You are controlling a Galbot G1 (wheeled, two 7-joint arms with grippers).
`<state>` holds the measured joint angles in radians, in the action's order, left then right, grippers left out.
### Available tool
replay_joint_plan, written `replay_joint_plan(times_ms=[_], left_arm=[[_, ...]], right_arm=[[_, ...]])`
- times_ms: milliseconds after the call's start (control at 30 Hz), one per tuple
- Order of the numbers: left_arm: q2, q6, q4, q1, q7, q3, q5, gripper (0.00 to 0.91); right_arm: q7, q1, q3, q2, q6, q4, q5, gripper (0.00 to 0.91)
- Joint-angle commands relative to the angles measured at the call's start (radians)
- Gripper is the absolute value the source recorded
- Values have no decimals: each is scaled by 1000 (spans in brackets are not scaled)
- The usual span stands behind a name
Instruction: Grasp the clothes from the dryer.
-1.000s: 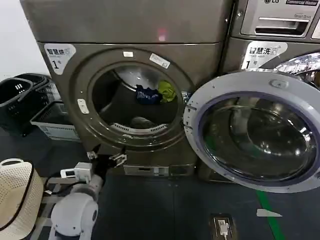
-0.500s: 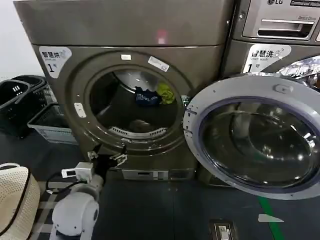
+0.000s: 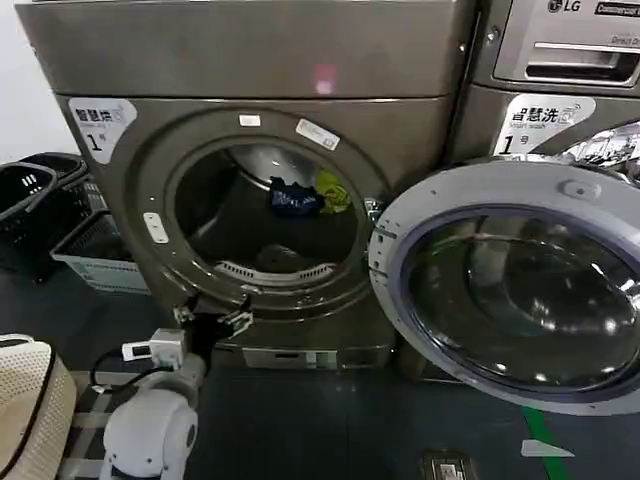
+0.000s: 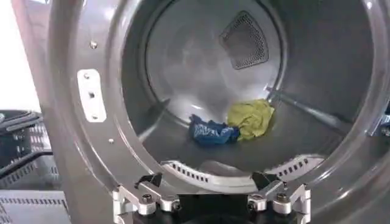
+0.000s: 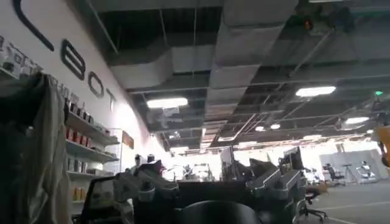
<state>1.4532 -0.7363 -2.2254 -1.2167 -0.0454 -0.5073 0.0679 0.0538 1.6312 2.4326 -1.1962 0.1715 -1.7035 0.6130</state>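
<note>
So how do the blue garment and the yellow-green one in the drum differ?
The blue garment is dark navy and lies low and flat; the yellow-green garment is bright, bulkier and bunched higher. The blue one sits nearer the robot's left, the yellow-green to its right. Both are crumpled, touching, at the drum's back.

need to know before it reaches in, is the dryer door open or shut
Open. The dryer's door is swung out to the right, leaving the porthole clear, with the clothes lying inside the drum and the left gripper just below the opening.
</note>
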Motion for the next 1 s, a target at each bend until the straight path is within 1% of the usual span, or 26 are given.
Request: replay_joint_plan(times_ms=[33,1000], left_arm=[[-1,-49,3,2,5,2,1,907],[-2,-49,-8,-6,13,4,-2,907]], right_arm=[[1,-1,0,0,-1,0,-2,907],[3,3,11,-4,-1,11,1,907]])
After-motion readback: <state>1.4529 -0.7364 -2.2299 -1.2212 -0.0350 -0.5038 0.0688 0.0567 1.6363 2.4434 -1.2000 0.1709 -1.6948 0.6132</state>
